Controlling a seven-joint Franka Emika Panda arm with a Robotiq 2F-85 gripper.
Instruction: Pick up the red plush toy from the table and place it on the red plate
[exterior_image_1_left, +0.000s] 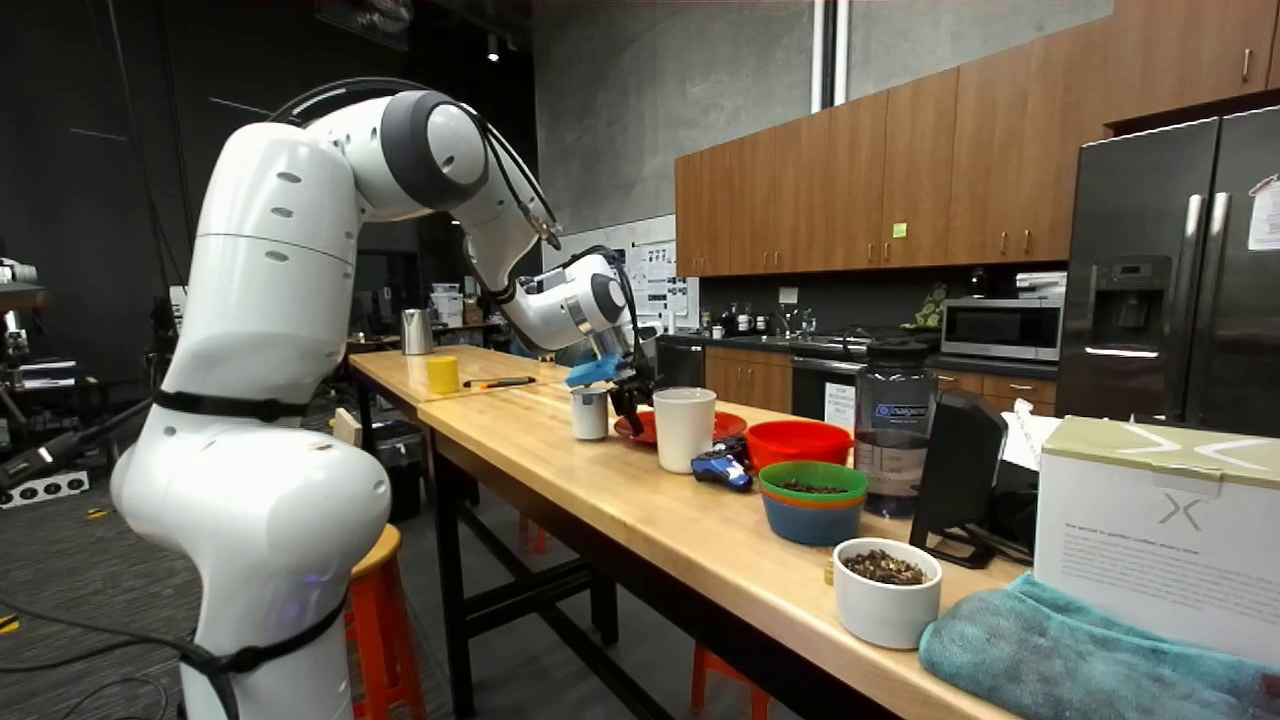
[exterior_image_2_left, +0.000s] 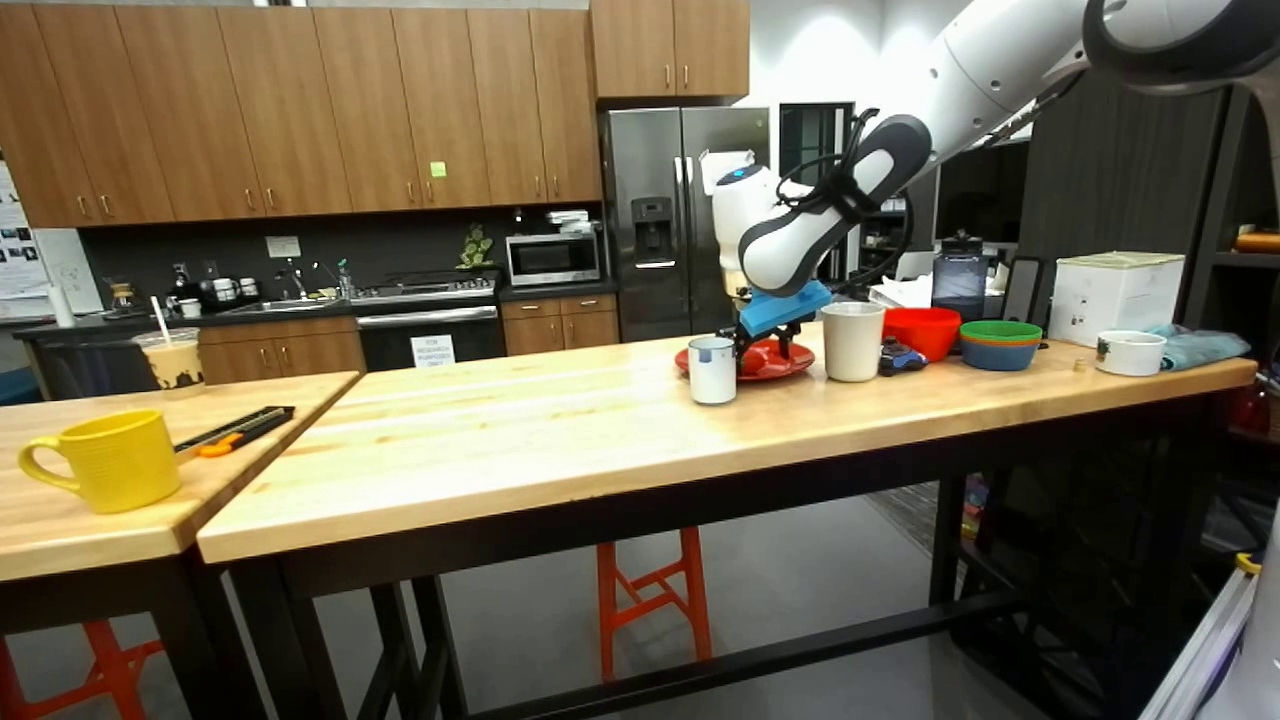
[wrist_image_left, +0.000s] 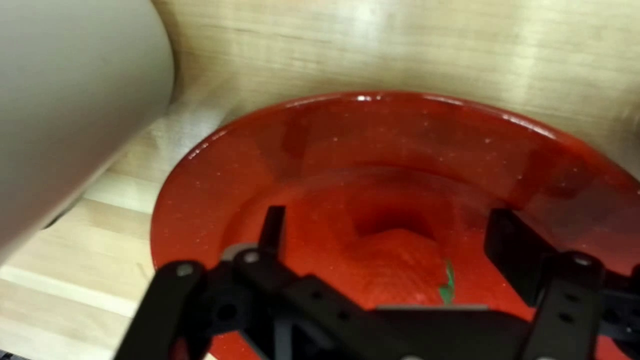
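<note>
My pincer (wrist_image_left: 388, 212) is standing wide astride the red plush toy (wrist_image_left: 395, 267), gripping nothing. Beneath me, the red plate (wrist_image_left: 360, 127) is bearing the toy. Just beside me, the white cup (wrist_image_left: 75, 100) is standing; swinging sideways, I could be toppling it.

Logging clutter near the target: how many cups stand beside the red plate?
2. In an exterior view: the tall white cup, right of the red plate; the shorter cup, in front of its left edge. Others might be hidden.
</note>
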